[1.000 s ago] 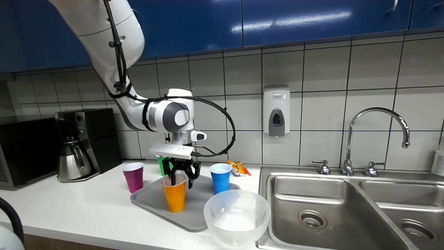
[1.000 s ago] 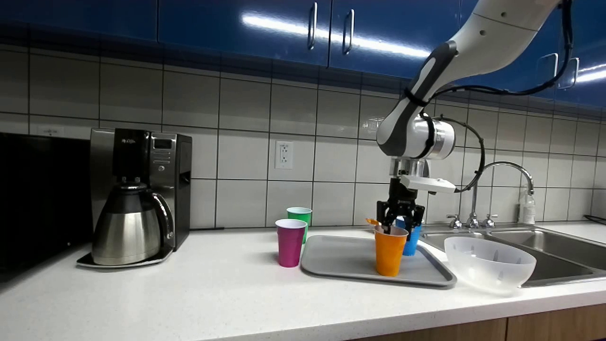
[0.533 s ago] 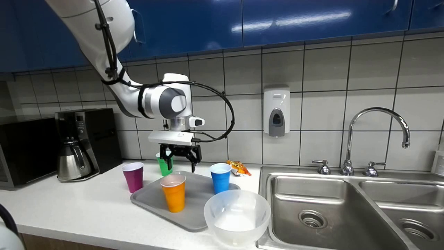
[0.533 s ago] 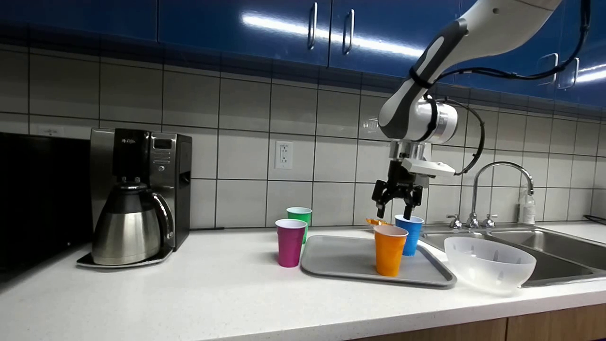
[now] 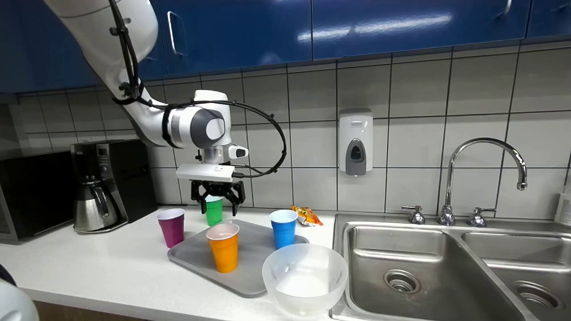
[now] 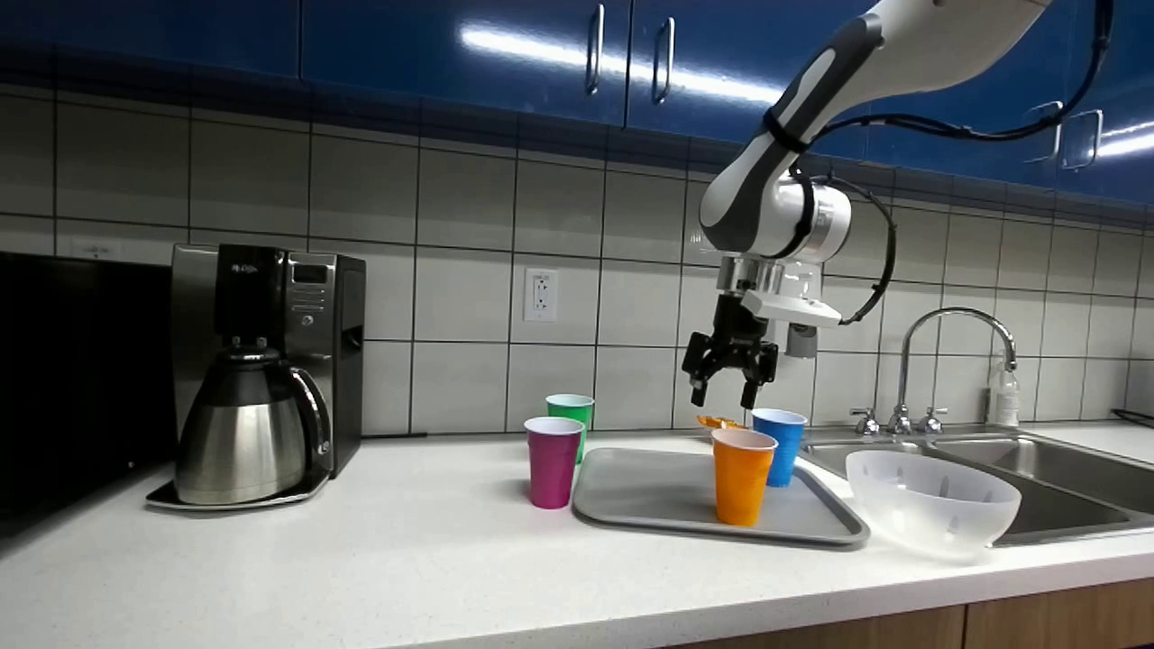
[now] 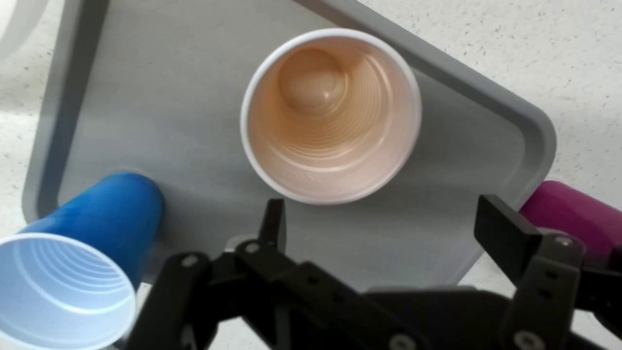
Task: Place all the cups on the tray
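The orange cup (image 5: 224, 252) stands upright on the dark grey tray (image 5: 252, 267); the wrist view looks down into this orange cup (image 7: 330, 116). The blue cup (image 6: 783, 446) stands on the tray's sink-side part. The purple cup (image 6: 552, 464) stands on the counter just beside the tray's end. The green cup (image 6: 570, 408) stands on the counter farther back, partly hidden by the purple cup there and by a finger in the other exterior view. My gripper (image 5: 219, 209) is open and empty, above the tray and higher than the cup rims; its spread fingers show in the wrist view (image 7: 381, 218).
A translucent white bowl (image 5: 305, 283) stands at the tray's sink-side end, beside the steel sink (image 5: 401, 256) with its tall faucet (image 5: 486, 140). An orange snack packet (image 5: 308, 216) lies near the wall. A coffee maker (image 6: 270, 388) stands at the far left.
My gripper has risen out of the orange cup, where a finger was inside its rim, and then shifted left in both exterior views. The cups and tray have not moved.
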